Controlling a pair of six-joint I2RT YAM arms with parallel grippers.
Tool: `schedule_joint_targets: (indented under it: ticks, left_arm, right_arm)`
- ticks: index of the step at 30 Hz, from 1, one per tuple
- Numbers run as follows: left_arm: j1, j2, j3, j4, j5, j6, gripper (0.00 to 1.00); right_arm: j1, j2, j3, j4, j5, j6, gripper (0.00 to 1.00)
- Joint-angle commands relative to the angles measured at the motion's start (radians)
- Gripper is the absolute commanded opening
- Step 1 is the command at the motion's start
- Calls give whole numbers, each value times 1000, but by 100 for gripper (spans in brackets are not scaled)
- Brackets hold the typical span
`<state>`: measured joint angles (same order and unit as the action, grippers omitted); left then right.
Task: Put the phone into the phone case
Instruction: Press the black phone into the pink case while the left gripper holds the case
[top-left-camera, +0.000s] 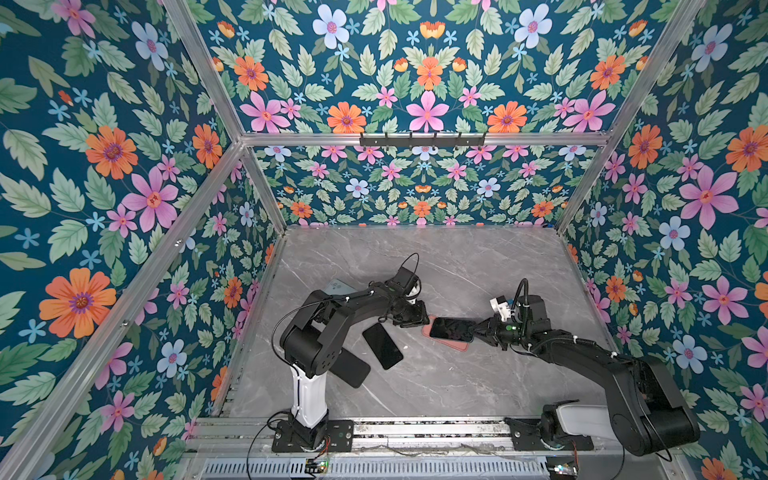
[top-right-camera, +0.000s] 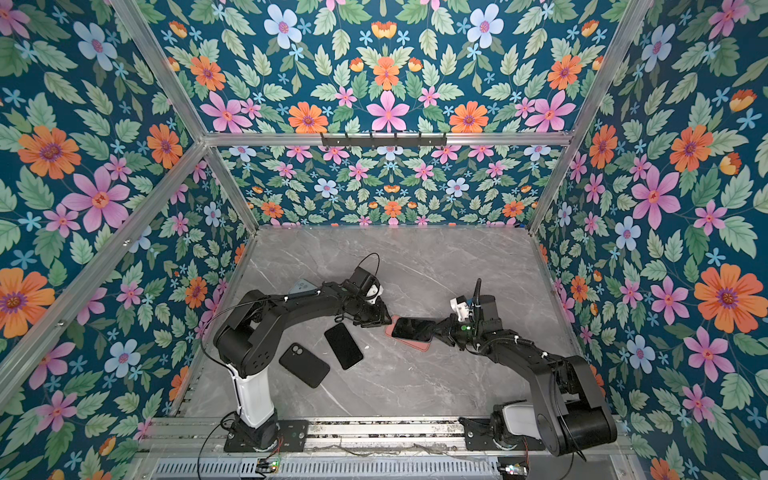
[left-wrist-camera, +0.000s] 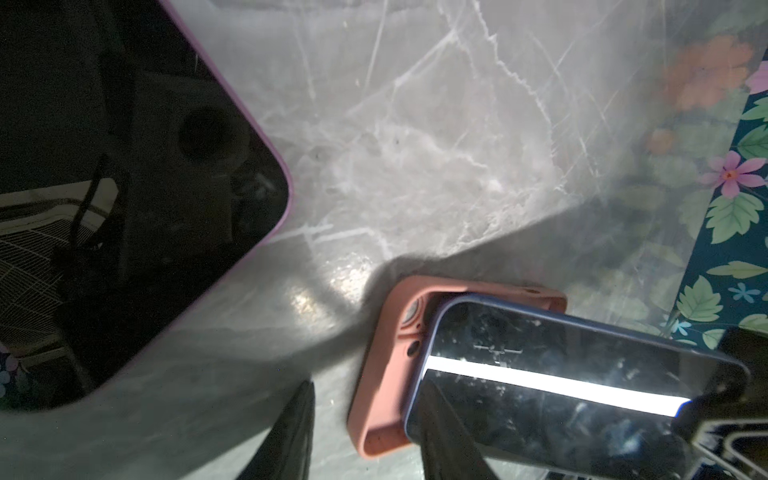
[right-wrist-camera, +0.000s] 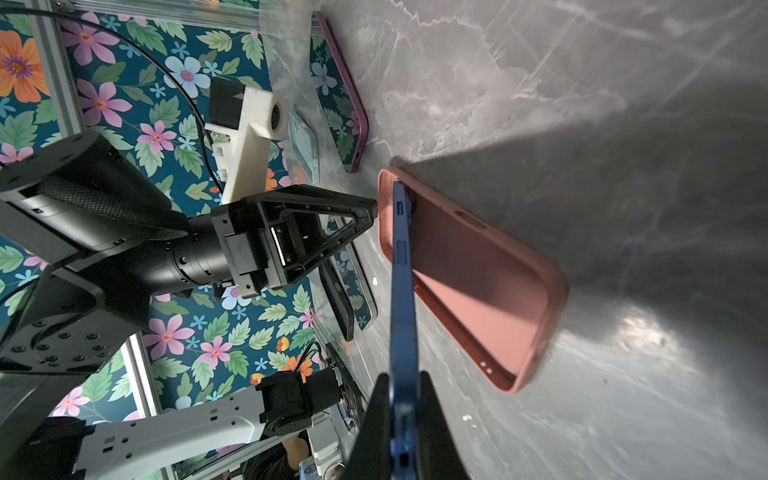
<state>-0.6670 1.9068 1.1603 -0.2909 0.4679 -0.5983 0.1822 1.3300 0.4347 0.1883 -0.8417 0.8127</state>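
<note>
Partway: at lower centre the right tool (top-left-camera: 474, 330), clamped on the phone (top-left-camera: 451, 328), has one end in the pink phone case (right-wrist-camera: 478, 282), the rest raised; the left tool (top-left-camera: 419, 320) stands half-spread at its end, grip unclear.

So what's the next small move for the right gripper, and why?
Probably lower the right gripper, pressing the blue phone flat: its far end is already tucked into the camera end of the pink phone case, while the gripped end stands tilted above it.
</note>
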Motion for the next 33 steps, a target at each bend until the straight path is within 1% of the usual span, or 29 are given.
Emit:
schedule_joint_targets:
  ticks: [1,7,21,33]
  left_arm:
    - [1,3,-6,20,10,-9,44]
    - [-2,4,-17,41,29,-12,44]
    - [-11,7,-45,88,52,-31,43]
    - [-19,8,-56,102,57,-41,41]
  right_arm:
    - [1,28,11,-20,19,-9,0]
    - [0,84,11,-5,26,6,0]
    - [1,160,18,-3,46,7,0]
    - [31,181,37,-40,84,-17,0]
